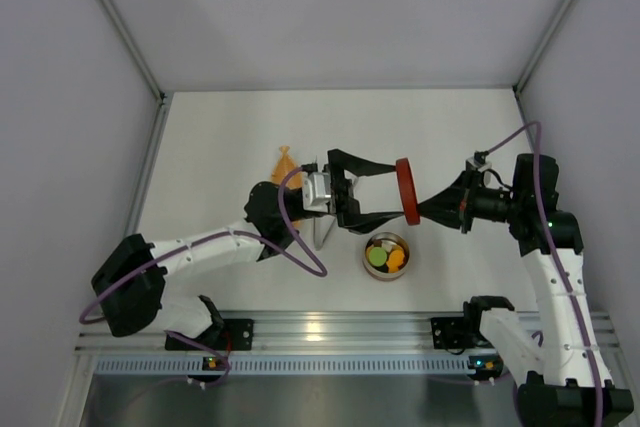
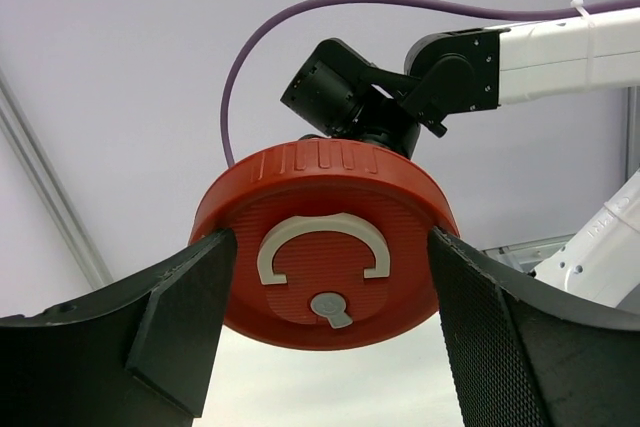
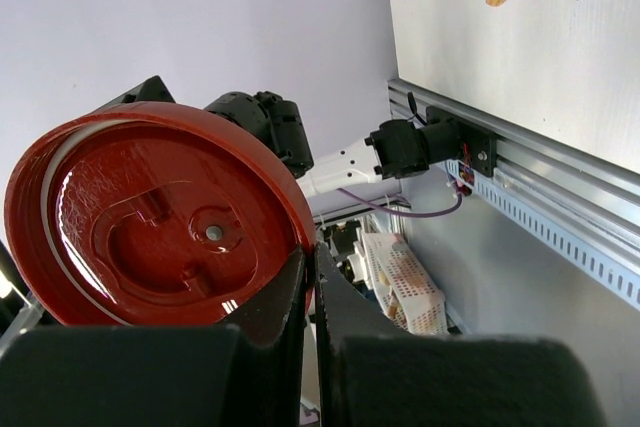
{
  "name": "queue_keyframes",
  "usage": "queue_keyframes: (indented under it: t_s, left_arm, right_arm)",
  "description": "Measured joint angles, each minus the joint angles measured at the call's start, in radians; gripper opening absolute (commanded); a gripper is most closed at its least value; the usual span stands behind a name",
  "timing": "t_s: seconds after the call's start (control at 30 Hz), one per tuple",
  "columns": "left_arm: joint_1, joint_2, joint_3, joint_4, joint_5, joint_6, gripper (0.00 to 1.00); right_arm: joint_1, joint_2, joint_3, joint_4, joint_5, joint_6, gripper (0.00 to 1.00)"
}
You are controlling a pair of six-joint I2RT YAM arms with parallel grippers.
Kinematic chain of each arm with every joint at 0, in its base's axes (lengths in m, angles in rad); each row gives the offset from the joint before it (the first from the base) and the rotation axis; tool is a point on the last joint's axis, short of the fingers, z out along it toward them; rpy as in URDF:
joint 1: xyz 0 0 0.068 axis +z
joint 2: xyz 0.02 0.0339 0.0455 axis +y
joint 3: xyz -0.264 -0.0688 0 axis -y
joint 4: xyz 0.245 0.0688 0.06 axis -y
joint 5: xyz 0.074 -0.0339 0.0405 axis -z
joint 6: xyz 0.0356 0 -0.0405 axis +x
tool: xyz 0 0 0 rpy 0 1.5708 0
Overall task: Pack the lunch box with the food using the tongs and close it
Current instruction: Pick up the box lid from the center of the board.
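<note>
2 grippers meet at 1 red lid (image 1: 405,191), held on edge in the air over the table (image 1: 220,147). Across its width closes the left gripper (image 1: 397,193), not yet clasping, 1 finger near each side of the rim, the white curved mark facing that wrist camera. Clenched tight on the rim from the opposite face: the right gripper (image 3: 305,267). Just below, toward the near edge, sits the lunch box (image 1: 367,247), open, with the food (image 1: 385,257) inside, green and orange pieces showing. Released on the table beside the left arm lie the tongs (image 1: 323,231), with neither gripper touching them. Behind them, 1 orange mesh bag (image 1: 286,162).
</note>
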Motion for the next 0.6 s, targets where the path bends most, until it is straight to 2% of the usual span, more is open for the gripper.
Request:
queue_keyframes:
  t_s: [0.6]
  left_arm:
    - [-0.001,0.057,0.034,-0.040,0.032,0.005,0.79]
  right_arm:
    - [0.000,0.002,0.053,-0.040,0.020,0.000,0.00]
